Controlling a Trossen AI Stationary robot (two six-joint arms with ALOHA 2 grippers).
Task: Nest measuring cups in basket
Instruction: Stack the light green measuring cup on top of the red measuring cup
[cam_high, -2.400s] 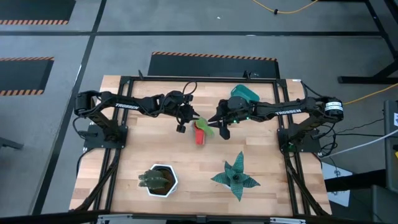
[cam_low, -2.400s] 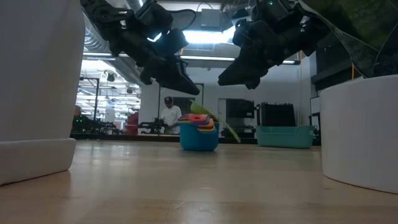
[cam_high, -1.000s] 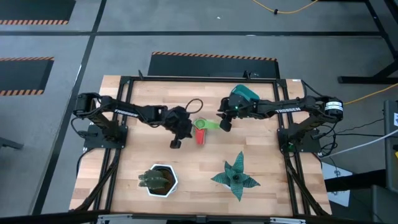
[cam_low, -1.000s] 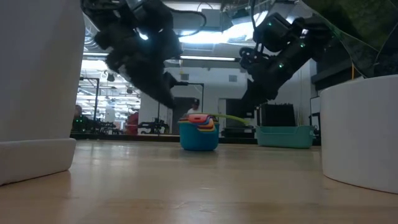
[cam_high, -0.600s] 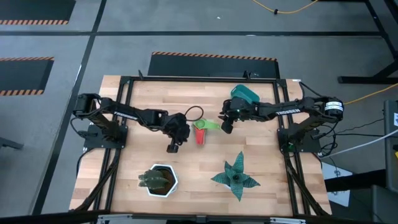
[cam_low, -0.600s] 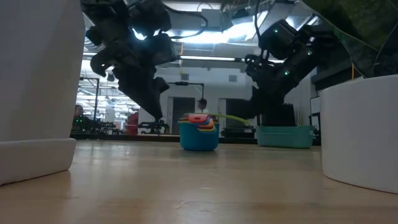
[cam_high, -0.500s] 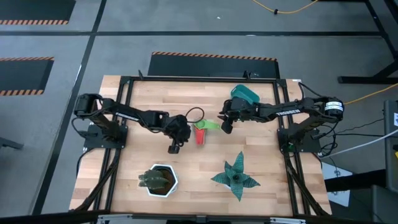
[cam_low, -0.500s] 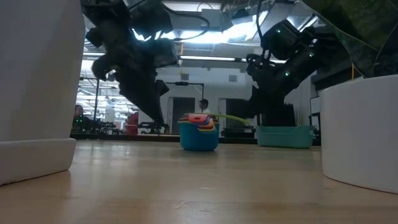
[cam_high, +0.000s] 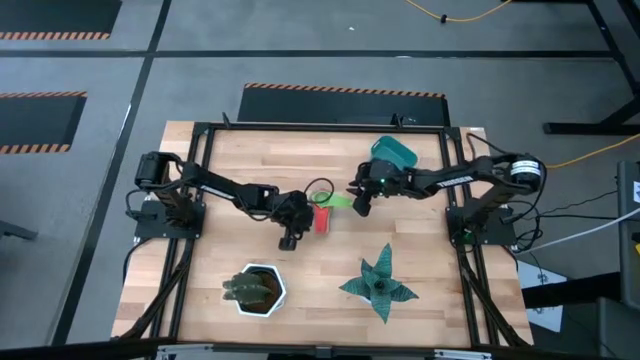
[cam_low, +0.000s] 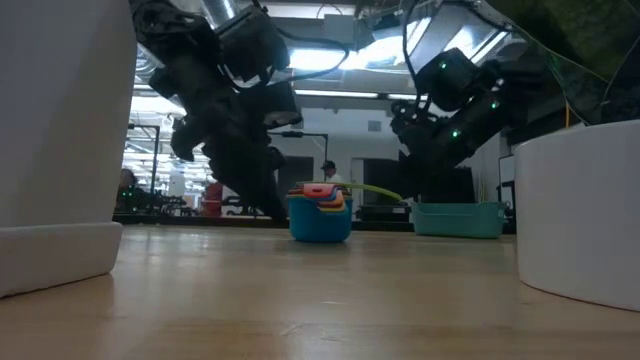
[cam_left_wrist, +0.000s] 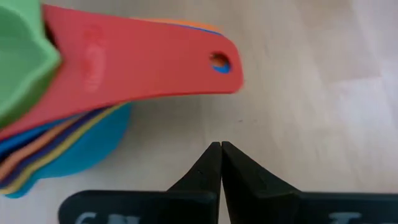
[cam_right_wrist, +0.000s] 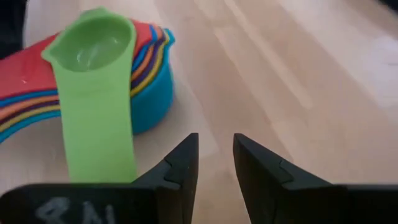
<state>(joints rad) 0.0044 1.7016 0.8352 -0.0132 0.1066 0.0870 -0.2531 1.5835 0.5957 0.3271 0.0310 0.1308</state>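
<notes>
Though stacked, measuring cups (cam_high: 322, 211) between left pincer (cam_high: 288, 240) and right pincer (cam_high: 361, 206)

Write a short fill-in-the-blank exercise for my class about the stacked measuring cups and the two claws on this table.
1. The top cup in the stack of measuring cups is ____.
2. The handle just under it is ____.
3. The left claw has its fingers ____.
4. The teal basket lies nearer the ____ arm's base.

Missing words: green; red; shut; right

Overhead, table-level, two close wrist cams; shared: measuring cups (cam_high: 322, 209).
</notes>
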